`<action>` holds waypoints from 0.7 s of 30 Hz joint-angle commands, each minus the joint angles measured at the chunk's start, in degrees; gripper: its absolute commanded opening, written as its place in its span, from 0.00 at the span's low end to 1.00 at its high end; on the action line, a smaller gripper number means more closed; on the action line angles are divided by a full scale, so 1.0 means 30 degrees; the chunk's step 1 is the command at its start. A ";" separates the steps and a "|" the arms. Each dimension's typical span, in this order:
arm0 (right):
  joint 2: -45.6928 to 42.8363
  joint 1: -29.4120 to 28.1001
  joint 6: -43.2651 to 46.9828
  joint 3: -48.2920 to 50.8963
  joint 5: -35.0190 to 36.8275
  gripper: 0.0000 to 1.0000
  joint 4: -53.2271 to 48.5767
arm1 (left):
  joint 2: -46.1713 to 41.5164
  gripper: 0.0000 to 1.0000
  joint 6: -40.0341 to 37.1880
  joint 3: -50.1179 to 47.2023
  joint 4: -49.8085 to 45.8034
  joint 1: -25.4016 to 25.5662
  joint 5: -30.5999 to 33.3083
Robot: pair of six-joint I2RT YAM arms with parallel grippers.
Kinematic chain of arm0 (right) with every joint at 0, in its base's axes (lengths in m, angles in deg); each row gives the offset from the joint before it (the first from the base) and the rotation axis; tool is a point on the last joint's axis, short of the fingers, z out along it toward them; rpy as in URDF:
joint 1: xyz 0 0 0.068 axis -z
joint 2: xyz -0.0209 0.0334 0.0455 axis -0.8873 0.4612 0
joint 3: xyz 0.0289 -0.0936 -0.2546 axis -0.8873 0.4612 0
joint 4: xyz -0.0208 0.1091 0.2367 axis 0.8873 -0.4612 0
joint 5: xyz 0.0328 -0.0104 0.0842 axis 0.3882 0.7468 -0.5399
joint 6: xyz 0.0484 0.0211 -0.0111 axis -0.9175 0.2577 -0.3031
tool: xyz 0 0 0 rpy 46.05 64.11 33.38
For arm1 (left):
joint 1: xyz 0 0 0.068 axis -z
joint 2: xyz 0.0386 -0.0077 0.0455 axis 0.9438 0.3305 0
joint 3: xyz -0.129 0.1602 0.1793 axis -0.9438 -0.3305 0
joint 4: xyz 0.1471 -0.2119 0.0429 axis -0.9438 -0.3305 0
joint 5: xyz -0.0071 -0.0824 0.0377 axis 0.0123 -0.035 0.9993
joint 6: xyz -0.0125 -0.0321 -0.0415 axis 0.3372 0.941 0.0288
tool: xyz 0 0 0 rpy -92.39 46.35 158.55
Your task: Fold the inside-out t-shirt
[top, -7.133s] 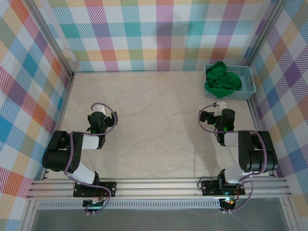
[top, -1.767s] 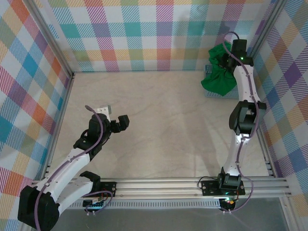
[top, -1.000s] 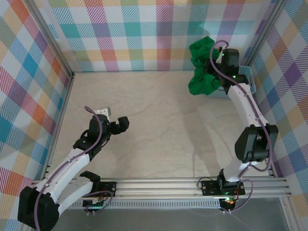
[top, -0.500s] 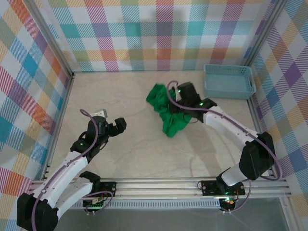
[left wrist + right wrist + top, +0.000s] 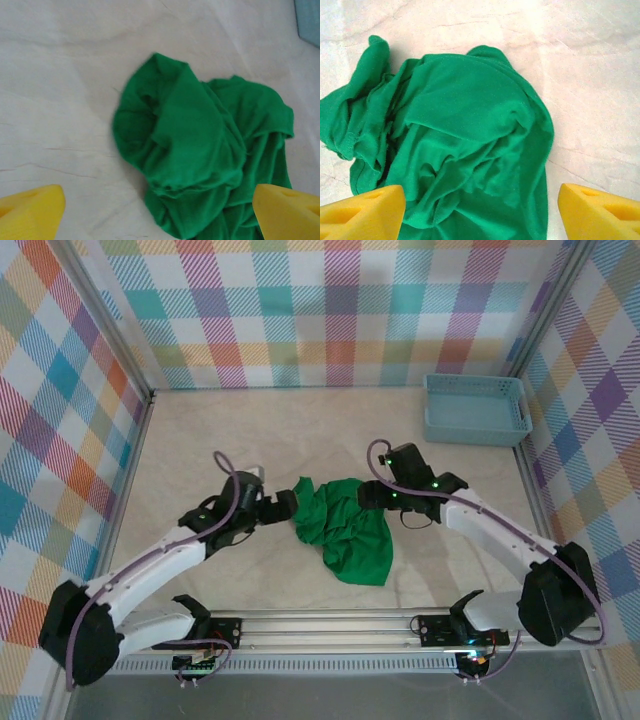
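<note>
Green t-shirt (image 5: 345, 535), lifted out of light blue basket (image 5: 476, 410) moments ago, now dropped in crumpled heap on bench (image 5: 250, 440), directly beneath right claw (image 5: 372, 492) and just ahead of left claw (image 5: 287, 505). Right claw newly spread wide, gripping nothing; left claw wide too, empty. Folding not begun; likely needs spreading flat first. Basket well behind right claw, obstructing nothing.

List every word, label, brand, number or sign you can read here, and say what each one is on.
None can be read.
The plain bright green cloth t-shirt shows no print or tag, the light blue plastic basket no label, the checked walls pattern only.
Any marking on the small board under the near rail is too small to read.
</note>
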 commanded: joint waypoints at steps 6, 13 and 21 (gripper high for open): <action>0.1373 -0.0069 -0.2780 0.2370 -0.2694 0.78 0.2319 | 0.5613 0.93 0.1942 0.1840 0.2922 0.2122 0.0126; 0.5121 -0.0040 -0.3563 0.1293 -0.0415 0.73 0.1771 | 0.8881 0.65 0.1997 0.3576 0.2830 0.2103 -0.0317; 0.6428 -0.0024 -0.3106 0.0971 0.0347 0.33 0.1512 | 0.9059 0.26 0.1638 0.3858 0.1814 0.1606 0.0039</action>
